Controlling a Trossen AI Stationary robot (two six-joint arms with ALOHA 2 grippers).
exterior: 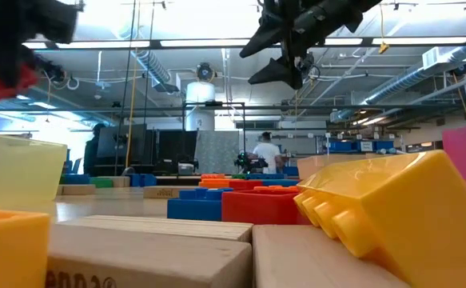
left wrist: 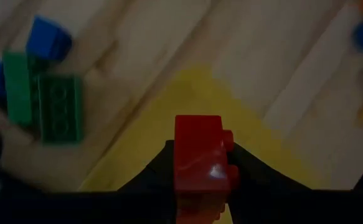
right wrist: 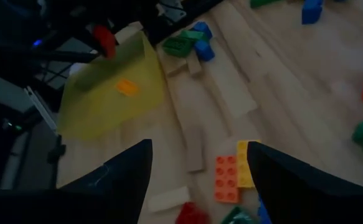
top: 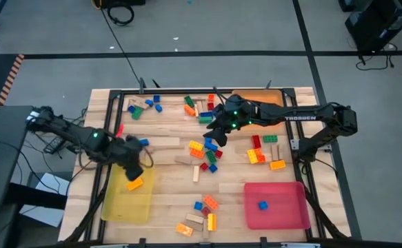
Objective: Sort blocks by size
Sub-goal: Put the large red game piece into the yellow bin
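One red block is clamped in the left gripper above the yellow tray at 8 o'clock; the right gripper is held open, empty, over blocks mid-table.

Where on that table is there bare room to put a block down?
Bare wood lies between the yellow tray and the red tray, above the small block cluster. The red tray holds only one blue block. The table's far middle is crowded.
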